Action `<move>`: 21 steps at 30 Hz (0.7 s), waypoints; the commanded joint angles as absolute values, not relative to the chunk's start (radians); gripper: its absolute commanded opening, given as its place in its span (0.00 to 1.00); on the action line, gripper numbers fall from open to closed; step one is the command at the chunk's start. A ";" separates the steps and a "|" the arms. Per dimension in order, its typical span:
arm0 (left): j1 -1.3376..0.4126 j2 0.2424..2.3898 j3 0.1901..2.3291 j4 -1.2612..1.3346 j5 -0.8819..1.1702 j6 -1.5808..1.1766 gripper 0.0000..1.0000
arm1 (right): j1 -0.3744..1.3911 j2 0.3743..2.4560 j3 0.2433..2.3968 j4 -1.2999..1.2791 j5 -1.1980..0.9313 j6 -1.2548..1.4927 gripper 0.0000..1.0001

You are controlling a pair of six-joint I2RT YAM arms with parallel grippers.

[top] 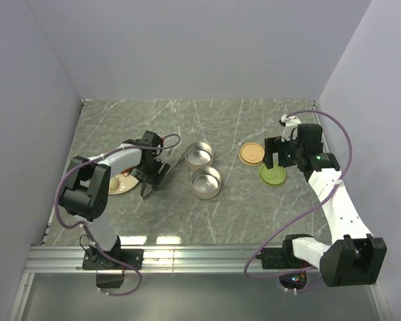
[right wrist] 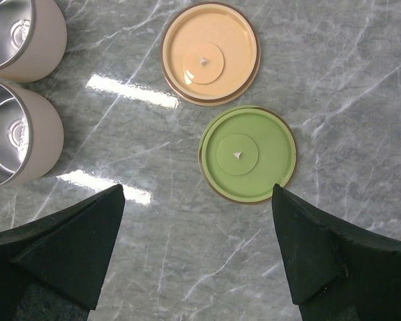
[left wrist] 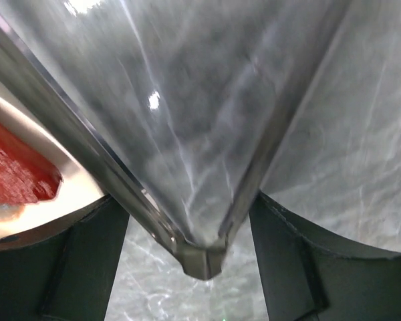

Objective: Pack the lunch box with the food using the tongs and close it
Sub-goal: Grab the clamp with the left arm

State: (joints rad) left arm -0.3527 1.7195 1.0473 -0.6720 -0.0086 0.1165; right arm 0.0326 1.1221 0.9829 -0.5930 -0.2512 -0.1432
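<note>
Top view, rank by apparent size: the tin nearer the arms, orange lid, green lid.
1. nearer tin: looks widest.
2. orange lid and green lid: look alike, so I won't rank one over the other.

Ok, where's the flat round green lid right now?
The flat round green lid lies on the right of the top view, beside the pale orange round lid, right of the two steel tins, just below the open right gripper.

Tongs (left wrist: pixel 202 257) arms cut off @ top, red food (left wrist: pixel 17 172) cropped at L edge.
</note>
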 commanded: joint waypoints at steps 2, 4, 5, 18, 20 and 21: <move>-0.356 1.750 1.107 -0.614 -0.046 0.052 0.78 | 0.026 1.121 1.037 -0.588 -0.236 -0.152 0.97; -0.356 1.761 1.123 -0.592 -0.048 0.041 0.79 | 0.026 1.121 1.034 -0.588 -0.236 -0.152 0.97; -0.357 1.767 1.127 -0.585 -0.052 0.032 0.79 | 0.026 1.121 1.035 -0.588 -0.236 -0.152 0.97; -0.357 1.859 1.189 -0.506 -0.038 -0.035 0.91 | 0.025 1.127 1.037 -0.592 -0.250 -0.153 0.98; -0.357 1.873 1.198 -0.497 -0.035 -0.037 0.92 | 0.025 1.131 1.034 -0.592 -0.253 -0.153 0.98; -0.357 1.879 1.203 -0.494 -0.032 -0.037 0.92 | 0.026 1.129 1.035 -0.592 -0.255 -0.152 0.98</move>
